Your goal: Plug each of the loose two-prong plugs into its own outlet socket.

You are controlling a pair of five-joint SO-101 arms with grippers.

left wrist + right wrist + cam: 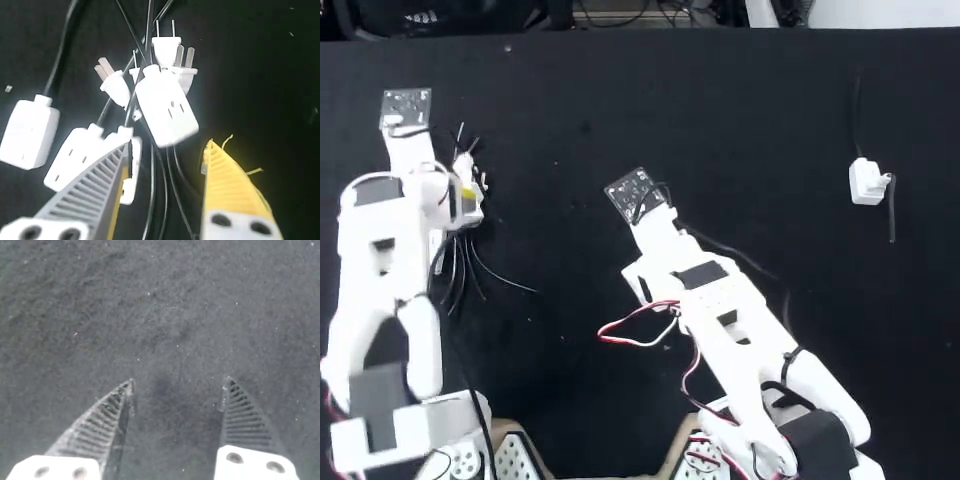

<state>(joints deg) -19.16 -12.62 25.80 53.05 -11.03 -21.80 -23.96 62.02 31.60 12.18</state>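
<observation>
Two arms are standing over the black bench (740, 90) in the high view. The left arm (390, 250) is hanging at nine o'clock above a tangle of white two-prong plugs (466, 168) and black cords (470, 265). The right arm (710, 290) is pointing from five o'clock toward the centre. What looks like a lone socket block (867, 182) is lying well apart at three o'clock with its own cord.

In the left wrist view, the left gripper (168, 145) is keeping its grey and yellow fingers (225, 185) apart, gripping nothing, just above a white outlet socket (167, 112). Beyond that socket, several two-prong plugs (165, 45) are lying crossed together, prongs bare and unplugged. More sockets (27, 132) are lying beside the grey finger.

In the right wrist view, the right gripper (180, 381) is hovering with its fingers spread over bare bench.
</observation>
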